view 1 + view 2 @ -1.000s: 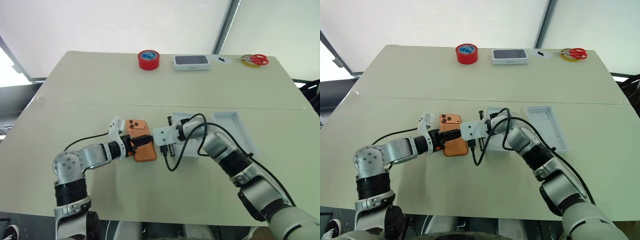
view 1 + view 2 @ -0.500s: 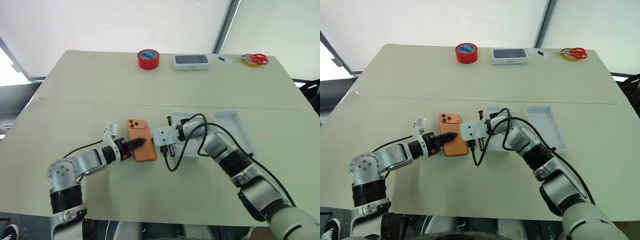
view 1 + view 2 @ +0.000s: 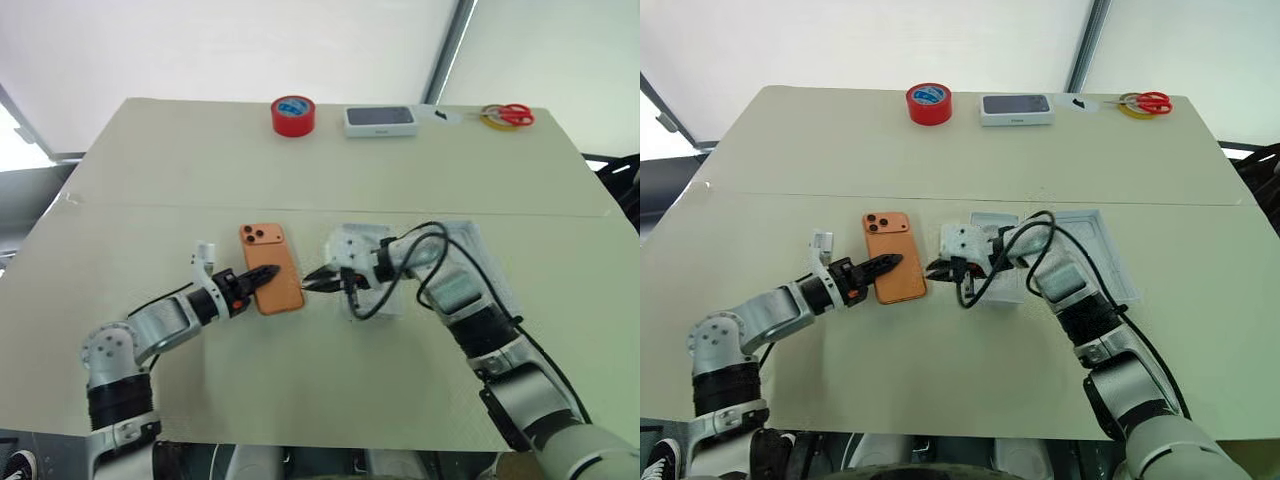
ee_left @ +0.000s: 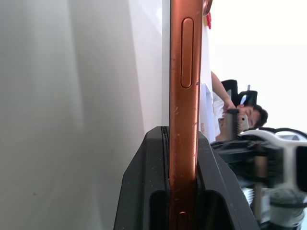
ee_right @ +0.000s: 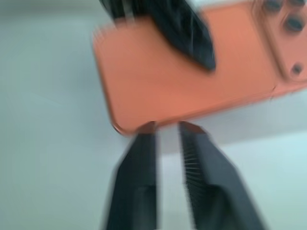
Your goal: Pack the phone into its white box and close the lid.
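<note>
The orange phone [image 3: 892,270] is held a little off the table, camera lenses at its far end. My left gripper [image 3: 885,264] is shut on its left edge; in the left wrist view both fingers [image 4: 144,191] clamp the phone [image 4: 184,96] edge-on. My right gripper [image 3: 937,268] points at the phone's right side, open by a narrow gap with nothing between its fingers, the tips just short of the phone [image 5: 192,81]. The white box [image 3: 990,218] sits behind the right wrist, partly covered. The lid [image 3: 1115,265] lies open side up to the right of the box, crossed by my right arm.
At the table's far edge stand a red tape roll [image 3: 927,104], a white box with a dark picture on top [image 3: 1016,108], and red-handled scissors [image 3: 1145,102] on a yellow tape ring. A black cable loops over my right wrist.
My left gripper drew back from across the phone to its left edge and shut there. My right gripper rolled to point at the phone and its fingers parted.
</note>
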Controlling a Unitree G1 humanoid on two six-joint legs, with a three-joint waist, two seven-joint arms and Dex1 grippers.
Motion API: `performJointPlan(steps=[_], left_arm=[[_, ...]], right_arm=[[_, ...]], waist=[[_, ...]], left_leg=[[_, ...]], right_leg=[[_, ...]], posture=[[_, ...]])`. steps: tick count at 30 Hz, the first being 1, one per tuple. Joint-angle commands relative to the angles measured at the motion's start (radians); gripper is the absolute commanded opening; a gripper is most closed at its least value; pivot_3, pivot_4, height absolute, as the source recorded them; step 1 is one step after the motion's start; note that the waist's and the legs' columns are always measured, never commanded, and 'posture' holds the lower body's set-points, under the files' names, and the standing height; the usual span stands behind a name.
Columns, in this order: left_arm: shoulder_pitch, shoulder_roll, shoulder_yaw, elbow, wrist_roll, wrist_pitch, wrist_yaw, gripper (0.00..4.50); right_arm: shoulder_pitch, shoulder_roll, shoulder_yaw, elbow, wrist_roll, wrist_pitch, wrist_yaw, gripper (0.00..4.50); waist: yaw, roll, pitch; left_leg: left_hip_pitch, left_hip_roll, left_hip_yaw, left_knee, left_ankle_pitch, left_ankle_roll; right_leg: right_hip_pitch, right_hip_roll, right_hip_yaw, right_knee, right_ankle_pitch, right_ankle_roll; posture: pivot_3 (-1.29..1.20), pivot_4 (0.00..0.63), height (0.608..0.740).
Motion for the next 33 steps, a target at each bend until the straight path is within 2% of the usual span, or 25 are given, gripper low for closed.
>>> performJointPlan(steps=[1,4,9,16,22,25,27,33], left_arm=[[0.000,0.038,-0.029,-0.075,0.043,-0.064,-0.162,0.00],[-0.008,0.052,-0.040,-0.064,0.046,-0.078,-0.211,0.00],[-0.025,0.065,-0.074,-0.051,0.057,-0.075,-0.264,0.00],[-0.068,0.053,-0.096,-0.020,0.045,-0.061,-0.260,0.00],[-0.086,0.040,-0.107,-0.021,0.047,-0.054,-0.245,0.00],[-0.100,0.029,-0.098,-0.020,0.041,-0.061,-0.226,0.00],[-0.104,0.027,-0.096,-0.021,0.036,-0.059,-0.218,0.00],[-0.120,0.013,-0.098,-0.022,0.044,-0.072,-0.193,0.00]], right_arm=[[0.074,-0.103,-0.040,-0.108,0.059,-0.020,0.064,1.87],[0.142,-0.180,-0.053,-0.162,0.079,-0.026,0.079,1.87],[0.221,-0.259,-0.056,-0.142,0.007,-0.171,0.025,1.87],[0.236,-0.264,-0.060,-0.132,-0.018,-0.203,-0.054,1.87],[0.264,-0.282,-0.052,-0.143,-0.024,-0.204,-0.064,1.87],[0.275,-0.291,-0.052,-0.155,-0.015,-0.184,-0.060,1.01],[0.275,-0.293,-0.046,-0.150,-0.026,-0.192,-0.065,0.08],[0.247,-0.244,-0.046,-0.177,0.001,-0.142,-0.103,0.08]], waist=[[0.006,0.000,0.000],[0.002,0.000,0.000],[-0.003,0.001,0.001],[0.001,0.001,0.001],[0.003,0.001,0.001],[0.002,0.001,0.001],[0.002,0.001,0.001],[0.001,0.001,0.001]], left_leg=[[0.000,0.000,0.000,0.000,0.000,0.000],[0.000,0.000,0.000,0.000,-0.001,0.002],[0.000,0.001,0.000,-0.001,-0.001,0.002],[0.000,0.001,0.000,0.000,-0.001,0.002],[0.000,0.001,0.000,0.000,-0.001,0.002],[0.000,0.001,0.000,0.001,-0.001,0.002],[0.000,0.001,0.000,0.001,-0.001,0.002],[0.000,0.001,0.000,0.002,0.000,0.002]], right_leg=[[0.000,0.000,0.000,-0.001,0.000,0.000],[0.002,-0.001,0.000,-0.005,0.000,0.000],[0.002,-0.001,0.000,-0.005,0.000,0.000],[0.002,-0.001,0.000,-0.005,0.000,0.000],[0.002,-0.001,-0.001,-0.005,0.000,0.000],[0.003,0.000,-0.001,-0.005,0.000,0.000],[0.003,0.000,-0.001,-0.004,0.000,0.000],[0.003,0.000,-0.001,-0.004,0.000,0.000]], posture=[[0.00,0.150,0.740],[0.00,0.150,0.740],[0.00,0.150,0.740],[0.00,0.150,0.740],[0.00,0.150,0.740],[0.00,0.150,0.740],[0.00,0.150,0.740],[0.00,0.150,0.740]])
